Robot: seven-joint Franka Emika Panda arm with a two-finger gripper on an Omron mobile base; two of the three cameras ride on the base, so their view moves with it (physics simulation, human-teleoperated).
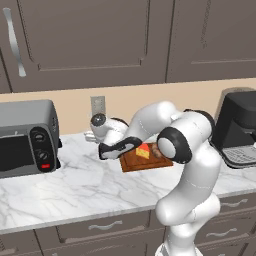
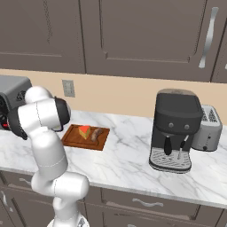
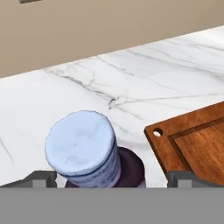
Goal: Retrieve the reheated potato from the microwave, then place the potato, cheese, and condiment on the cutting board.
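The marble counter [image 1: 75, 185] carries a toaster oven [image 1: 27, 137] at the far left and a coffee machine [image 2: 175, 131] to the right. Between them lies the cutting board [image 2: 99, 142], with the cheese [image 2: 84, 131] and a brownish lump, probably the potato [image 2: 96, 135], already on it. Just left of the board stands the condiment [image 3: 87, 151], upright, cap toward the hand. The gripper [image 3: 111, 179] hangs over it with its jaws spread wide to either side of the bottle, grasping nothing. The bottle looks like the last item; next I'd expect the hand to sink, pinch below the cap, and carry it right onto the board.
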